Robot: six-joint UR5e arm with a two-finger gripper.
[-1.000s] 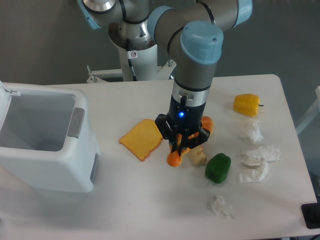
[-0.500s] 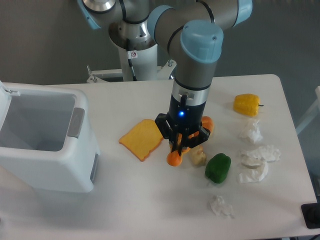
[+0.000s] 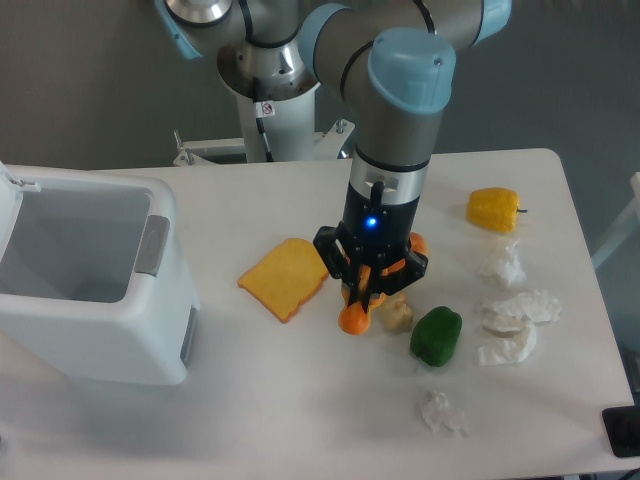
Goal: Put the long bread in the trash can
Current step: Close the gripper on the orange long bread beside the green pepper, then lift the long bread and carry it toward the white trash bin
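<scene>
The hand (image 3: 365, 291) grips the bread (image 3: 352, 318), lifting step in hand; next it needs carrying left over the can (image 3: 90, 345)

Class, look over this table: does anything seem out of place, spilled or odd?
Yes: four crumpled white paper scraps lie loose along the table's right side among the food, outside the trash can. Nothing looks spilled or broken.
</scene>
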